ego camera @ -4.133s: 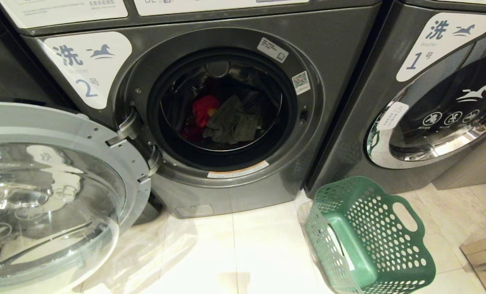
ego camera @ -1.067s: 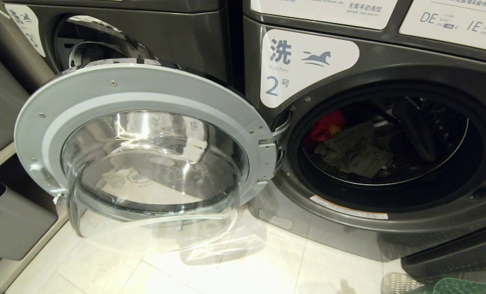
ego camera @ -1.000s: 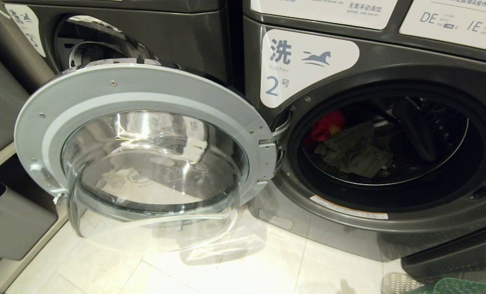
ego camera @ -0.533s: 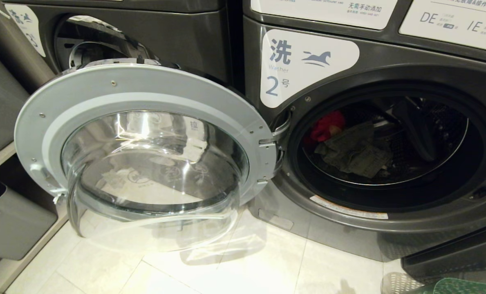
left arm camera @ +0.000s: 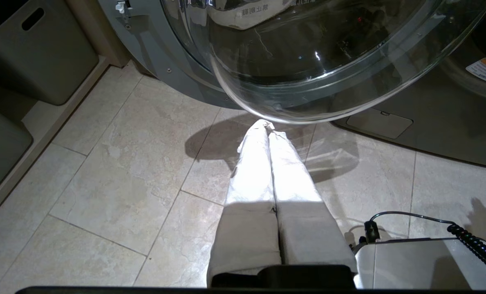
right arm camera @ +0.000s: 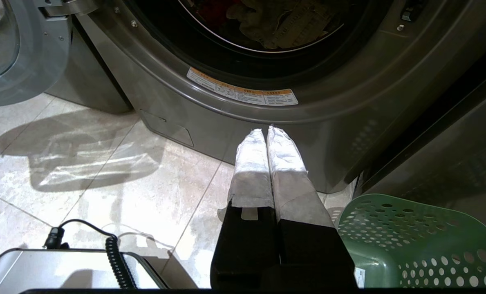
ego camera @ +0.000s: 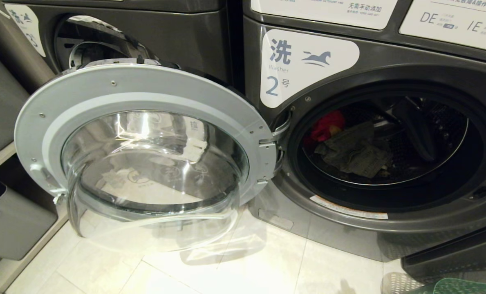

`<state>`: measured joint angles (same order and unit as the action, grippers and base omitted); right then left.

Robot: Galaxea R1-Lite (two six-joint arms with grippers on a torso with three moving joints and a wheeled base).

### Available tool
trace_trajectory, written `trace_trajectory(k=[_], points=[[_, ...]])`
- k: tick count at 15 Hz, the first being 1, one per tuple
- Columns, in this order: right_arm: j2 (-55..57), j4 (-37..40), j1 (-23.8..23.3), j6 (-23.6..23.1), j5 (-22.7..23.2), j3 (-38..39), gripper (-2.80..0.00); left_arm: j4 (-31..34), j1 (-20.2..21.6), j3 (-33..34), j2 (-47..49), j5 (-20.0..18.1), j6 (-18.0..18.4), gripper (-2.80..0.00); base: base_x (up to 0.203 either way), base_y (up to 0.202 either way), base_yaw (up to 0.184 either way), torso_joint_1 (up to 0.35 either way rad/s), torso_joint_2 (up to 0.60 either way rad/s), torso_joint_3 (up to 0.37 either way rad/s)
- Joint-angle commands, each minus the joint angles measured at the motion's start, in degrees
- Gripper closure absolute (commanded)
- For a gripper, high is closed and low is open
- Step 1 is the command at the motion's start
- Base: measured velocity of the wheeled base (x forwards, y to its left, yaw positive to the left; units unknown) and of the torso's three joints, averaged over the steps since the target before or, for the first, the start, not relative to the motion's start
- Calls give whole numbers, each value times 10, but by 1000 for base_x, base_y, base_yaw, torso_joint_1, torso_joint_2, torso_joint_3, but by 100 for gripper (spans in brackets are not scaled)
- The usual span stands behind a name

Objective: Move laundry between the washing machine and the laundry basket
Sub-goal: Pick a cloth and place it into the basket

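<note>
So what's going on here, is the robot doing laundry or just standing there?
Nothing is being handled right now. The washing machine marked 2 has its door swung wide open, and the laundry, red and dark olive pieces, lies inside the drum. The left gripper hangs shut and empty above the floor below the door glass. The right gripper hangs shut and empty before the machine's front, beside the green laundry basket on the floor.

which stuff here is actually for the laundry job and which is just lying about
For the job:
- washing machine, door open
- laundry in its drum
- laundry basket, beside the right claw

Lying about:
- grey bins
- neighbouring washer
- coiled cable
</note>
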<state>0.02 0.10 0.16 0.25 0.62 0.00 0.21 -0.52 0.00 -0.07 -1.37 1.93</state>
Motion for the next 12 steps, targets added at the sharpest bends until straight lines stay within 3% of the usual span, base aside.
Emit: trace_trajectory(k=[1,12], points=[[0,0,0,0,1,0,0,0,0,0,1,0,0,0,0,0,0,0,0,0],[0,-1,0,0,1,0,0,1,0,0,1,0,-2,0,0,0,0,0,0,0]])
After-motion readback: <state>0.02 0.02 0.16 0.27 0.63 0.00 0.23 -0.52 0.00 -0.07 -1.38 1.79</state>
